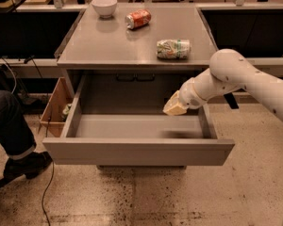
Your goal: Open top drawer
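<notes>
The top drawer (137,152) stands pulled far out from under the grey cabinet top (113,46). Its wide plain grey front faces me and its broad shallow grey tray (132,125) holds nothing. My gripper (174,107) hangs at the end of the white arm (236,76), above the right rear part of the tray, close to the drawer's right wall and apart from the front.
On the cabinet top stand a white bowl (104,6), a red can (138,19) on its side and a green-white can (173,49) on its side. A person's leg and shoe (16,145) are at the left, beside a cardboard box (54,108). Speckled floor lies in front.
</notes>
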You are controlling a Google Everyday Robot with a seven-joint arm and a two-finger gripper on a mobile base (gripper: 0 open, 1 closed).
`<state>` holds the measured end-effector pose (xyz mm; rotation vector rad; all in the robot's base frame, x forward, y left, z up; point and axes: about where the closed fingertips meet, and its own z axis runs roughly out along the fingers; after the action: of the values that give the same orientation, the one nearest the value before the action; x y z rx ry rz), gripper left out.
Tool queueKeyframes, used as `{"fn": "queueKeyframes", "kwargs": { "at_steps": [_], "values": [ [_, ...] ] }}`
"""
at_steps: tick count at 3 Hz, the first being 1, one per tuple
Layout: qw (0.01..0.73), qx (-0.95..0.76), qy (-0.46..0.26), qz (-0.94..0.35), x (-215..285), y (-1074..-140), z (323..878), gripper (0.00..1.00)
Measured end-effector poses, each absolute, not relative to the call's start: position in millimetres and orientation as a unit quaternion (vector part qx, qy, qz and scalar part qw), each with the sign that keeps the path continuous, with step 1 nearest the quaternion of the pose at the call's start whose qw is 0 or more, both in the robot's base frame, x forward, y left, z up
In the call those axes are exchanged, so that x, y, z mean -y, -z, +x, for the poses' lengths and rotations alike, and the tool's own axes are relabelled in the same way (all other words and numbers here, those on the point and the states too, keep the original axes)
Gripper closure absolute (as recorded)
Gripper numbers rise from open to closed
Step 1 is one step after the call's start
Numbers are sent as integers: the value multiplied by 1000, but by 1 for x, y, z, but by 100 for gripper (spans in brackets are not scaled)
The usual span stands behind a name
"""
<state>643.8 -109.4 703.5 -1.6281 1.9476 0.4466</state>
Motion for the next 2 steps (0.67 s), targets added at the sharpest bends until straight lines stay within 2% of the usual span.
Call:
{"fn": "queueKeyframes", "kwargs": {
  "at_steps": [2],
  "values": [
    [277, -717, -229, -597, 91, -679, 628, 100]
  ]
}}
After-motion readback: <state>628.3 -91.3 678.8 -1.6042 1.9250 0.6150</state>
